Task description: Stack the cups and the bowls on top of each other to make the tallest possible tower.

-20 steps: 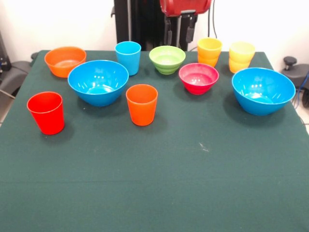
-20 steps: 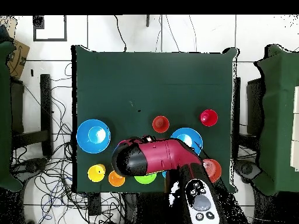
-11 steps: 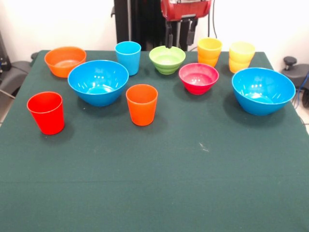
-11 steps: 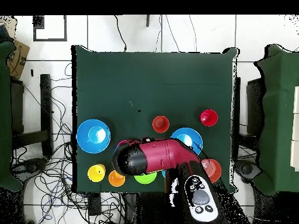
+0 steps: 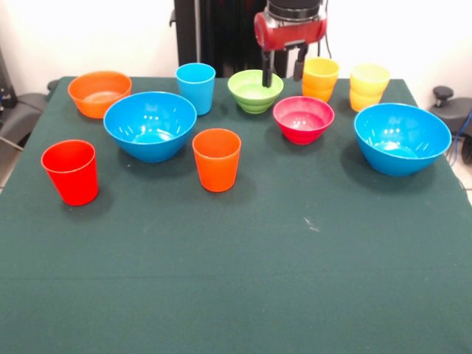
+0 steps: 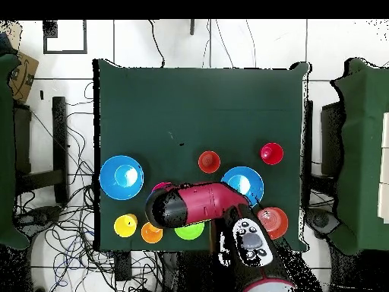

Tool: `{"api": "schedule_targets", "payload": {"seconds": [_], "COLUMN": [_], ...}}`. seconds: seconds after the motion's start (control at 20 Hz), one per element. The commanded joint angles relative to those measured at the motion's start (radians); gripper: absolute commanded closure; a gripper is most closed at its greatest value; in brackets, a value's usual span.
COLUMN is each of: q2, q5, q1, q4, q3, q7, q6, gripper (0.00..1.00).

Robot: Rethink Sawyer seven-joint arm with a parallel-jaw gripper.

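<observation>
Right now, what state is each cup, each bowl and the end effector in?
end effector: open, empty, above the table
red cup: upright, alone
orange cup: upright, alone
light blue cup: upright
yellow-orange cup: upright
pale yellow cup: upright
two blue bowls: upright, empty
lime-green bowl: upright
pink-red bowl: upright, empty
orange bowl: upright

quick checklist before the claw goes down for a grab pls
1. Claw open: ok, fingers apart.
2. Claw empty: ok, nothing between the fingers.
3. Target under claw: cannot tell, it hangs between the lime-green bowl and the pink-red bowl.
4. Lime-green bowl upright: ok.
5. Tower started: not ok, no cups or bowls are nested.
6. Overhead check: cannot tell, the arm hides the claw.
</observation>
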Motion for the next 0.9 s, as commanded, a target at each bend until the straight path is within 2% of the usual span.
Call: {"api": "schedule_targets", "payload": {"seconds": [0.05, 0.3, 0.9], "q2": [0.096, 0.107, 0.117], "q5": [-0.081, -0.077, -0.081], "q1": [0.028, 0.037, 0.038], "q4": [-0.052, -0.056, -0.063], "q3": [-0.007, -0.023, -0.034], "q7": [0.095, 0.093, 0.067], "q6": [-0.100, -0.137, -0.147], "gripper": [0.00, 0.00, 0.00]}}
